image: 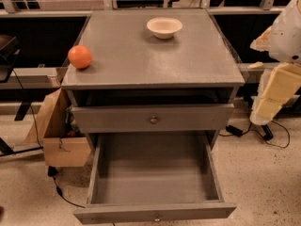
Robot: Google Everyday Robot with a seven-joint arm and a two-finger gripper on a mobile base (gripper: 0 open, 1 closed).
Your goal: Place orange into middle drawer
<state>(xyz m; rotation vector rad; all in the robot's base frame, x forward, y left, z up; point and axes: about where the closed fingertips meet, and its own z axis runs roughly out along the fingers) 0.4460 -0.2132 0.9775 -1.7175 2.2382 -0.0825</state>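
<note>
1. You had the middle drawer [155, 173] pulled fully out below the counter's [155, 60] front edge, with its grey tray bare (so the opening step looked done).
2. The orange [80, 56] sat on the counter's left edge, toward the front corner. It was untouched and well apart from the drawer.
3. Your gripper [268, 108] hung off the counter's right side, above the level of the counter top and far from the orange. It was fully open, and it held nothing that showed.
4. The cream bowl [164, 27] stood at the counter's rear middle, out of the likely path.
5. The upper drawer [117, 119] was closed just under the counter top.
6. By my reading, you had the reach, the grasp, the carry and the release all left to do.
</note>
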